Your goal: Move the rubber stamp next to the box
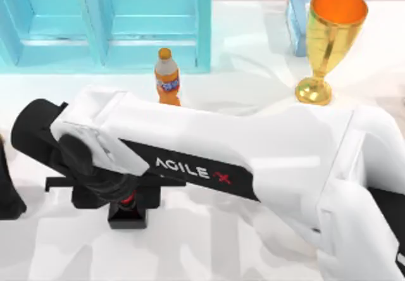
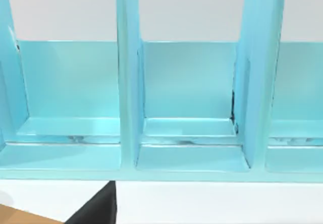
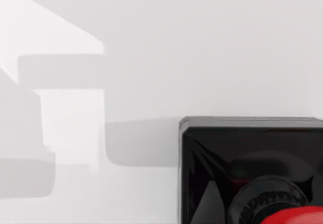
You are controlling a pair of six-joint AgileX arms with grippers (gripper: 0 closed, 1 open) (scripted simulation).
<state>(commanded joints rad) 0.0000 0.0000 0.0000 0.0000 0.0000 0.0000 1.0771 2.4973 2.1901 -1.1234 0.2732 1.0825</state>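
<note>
One gripper of mine is at work, the right gripper (image 1: 128, 195), low over the stamp (image 1: 127, 212) at the left part of the table (image 1: 209, 243). In the top view its black body covers the stamp's top, so only a bit of red knob and the front of the black base show under it. Whether the fingers are apart or pressed on the knob I cannot tell, because the wrist hides them. The right wrist view looks down on the stamp (image 3: 252, 173) from very near: glossy black base, dark ribbed collar and the red knob cut off by the picture's edge, with grey shadows of the gripper lying on the white table (image 3: 151, 57) beside it.

My right arm (image 1: 253, 154) stretches across the table from the right side and hides much of the middle. My left arm is parked at the left edge, and its wrist view faces the blue shelf (image 2: 186, 108) with upright dividers.

Beyond the arm stand an orange bottle (image 1: 167, 77), a gold cup (image 1: 329, 40), and a pale blue box (image 1: 297, 21) partly behind the cup. The shelf (image 1: 107, 21) stands at the far left of the white, marbled table.
</note>
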